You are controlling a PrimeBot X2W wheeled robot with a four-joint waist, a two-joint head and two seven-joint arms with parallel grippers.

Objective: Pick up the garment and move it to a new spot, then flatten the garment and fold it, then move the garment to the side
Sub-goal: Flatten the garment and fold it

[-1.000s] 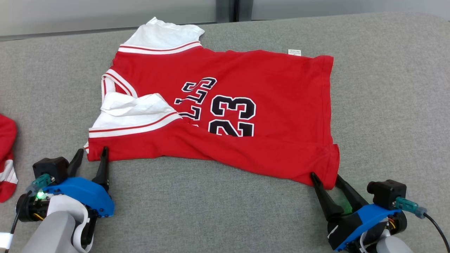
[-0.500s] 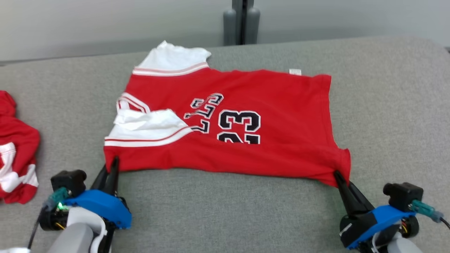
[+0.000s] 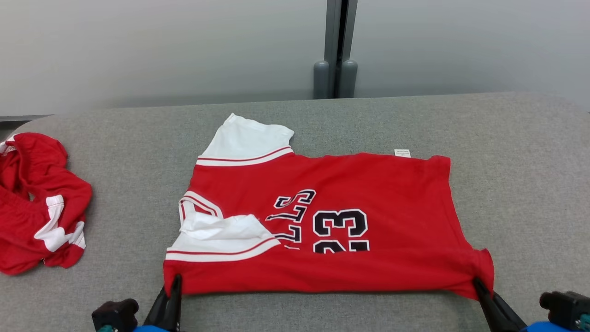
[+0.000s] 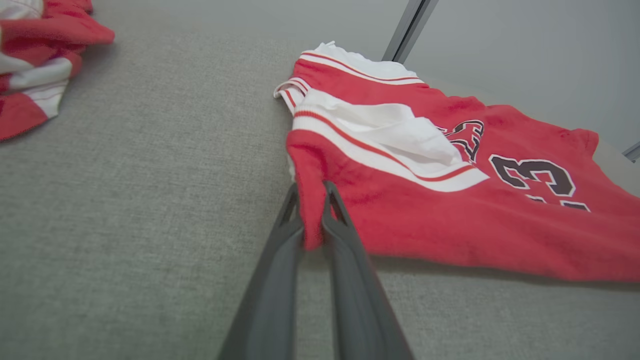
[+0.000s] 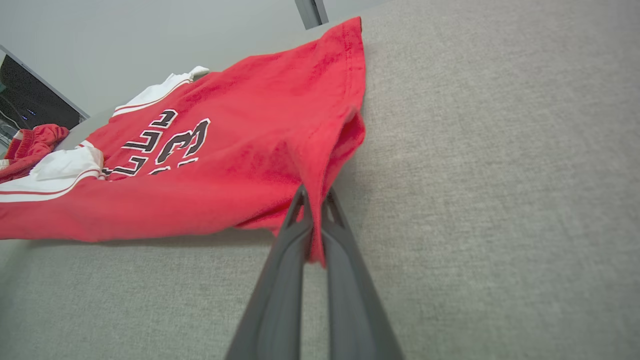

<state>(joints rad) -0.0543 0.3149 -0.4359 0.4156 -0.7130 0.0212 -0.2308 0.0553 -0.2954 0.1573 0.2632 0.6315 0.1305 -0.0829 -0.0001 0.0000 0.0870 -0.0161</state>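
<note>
At the left edge of the bench (image 3: 530, 161), a crumpled red-and-white cloth (image 3: 41, 203) lies in a heap, well apart from everything else. Further right, close to the front edge, the left gripper (image 3: 174, 280) points away from the robot with its jaws drawn narrow, pinching the near left corner of the garment (image 3: 368, 184). In the left wrist view the two dark fingers (image 4: 280, 260) stand on either side of a fold of red fabric at the left gripper (image 4: 311, 189), and a shadow runs under the near hem beside it. The garment is a red jersey with a black, white-edged 23 and lettering, lying across the middle of the bench with its neck end to the left and its bottom hem to the right. Its near white sleeve (image 3: 221, 235), edged with red stripes, is folded over onto the chest, while the far white sleeve (image 3: 246, 140) lies flat toward the back edge. A small white label (image 3: 402, 152) sticks out at the far edge of the garment. Behind the bench, a grey post (image 3: 335, 46) runs up the pale wall (image 3: 138, 46). Toward the front right corner, the right gripper (image 3: 477, 282) has its jaws nearly together on the garment's near right corner. The right wrist view shows that corner bunched and hanging between the fingers (image 5: 280, 260) at the right gripper (image 5: 315, 192), with the hem around it raised off the grey fabric.
</note>
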